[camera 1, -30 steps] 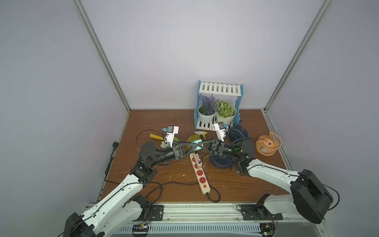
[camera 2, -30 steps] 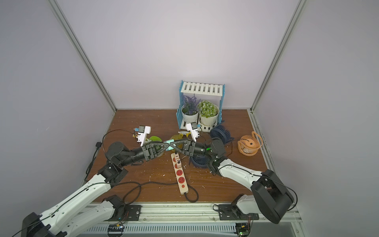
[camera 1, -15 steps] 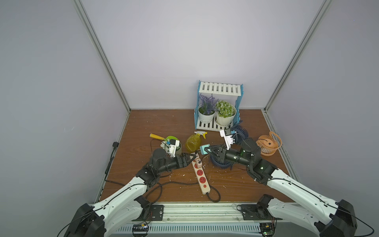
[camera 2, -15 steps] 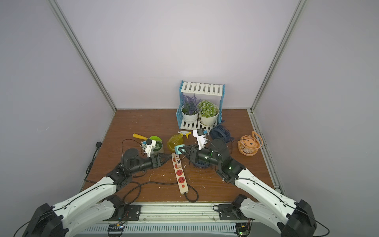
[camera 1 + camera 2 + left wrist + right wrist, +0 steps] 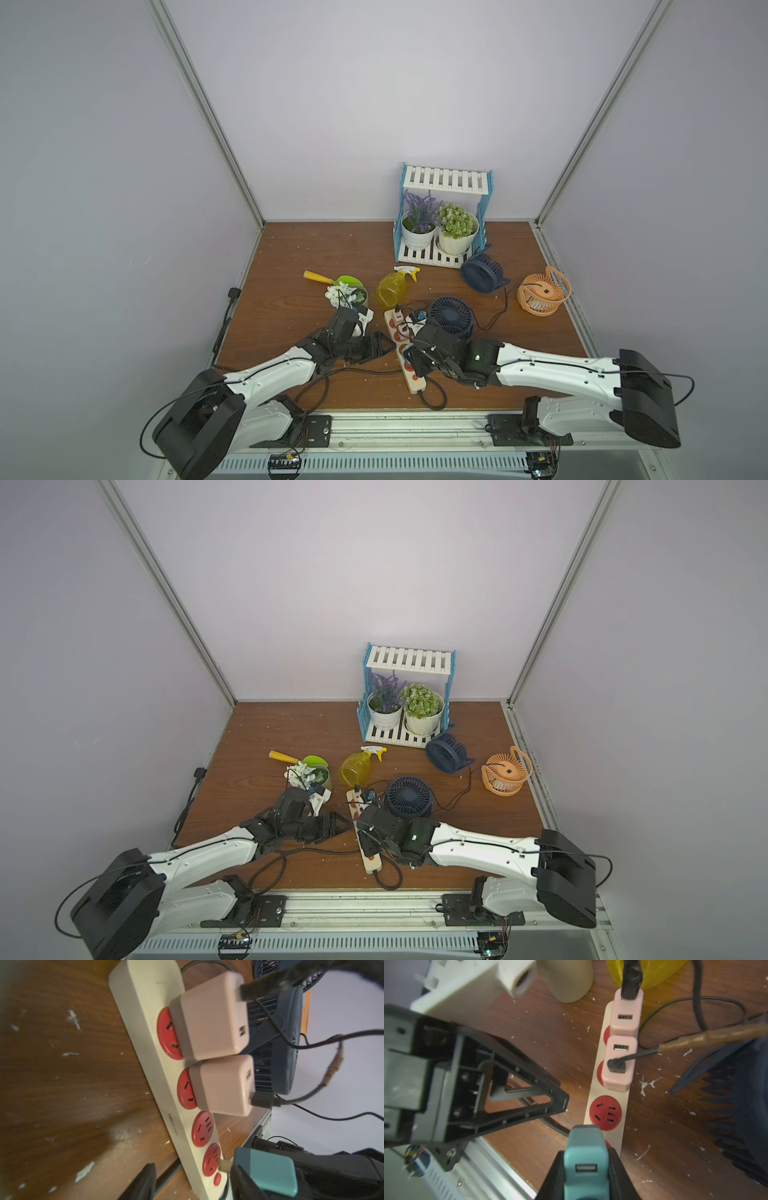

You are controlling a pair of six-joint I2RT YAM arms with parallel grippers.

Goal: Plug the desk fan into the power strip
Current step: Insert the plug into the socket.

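Facing the power strip [image 5: 143, 993], teal adapter [image 5: 584, 1153] in right jaws

Pale lilac-grey walls [image 5: 374, 83] close in a brown wood floor [image 5: 307, 249] on three sides. A small blue-and-white slatted shelf [image 5: 446, 183] stands on the floor against the back wall. To the shelf's left a grey metal post [image 5: 208, 112] climbs the corner, and a second post [image 5: 598, 112] climbs the corner to its right. In front of the shelf, white flecks [image 5: 648, 1084] dot the wood. Farthest from the shelf, a metal rail [image 5: 415, 424] edges the floor. The light is soft and even, and the shadows are faint.
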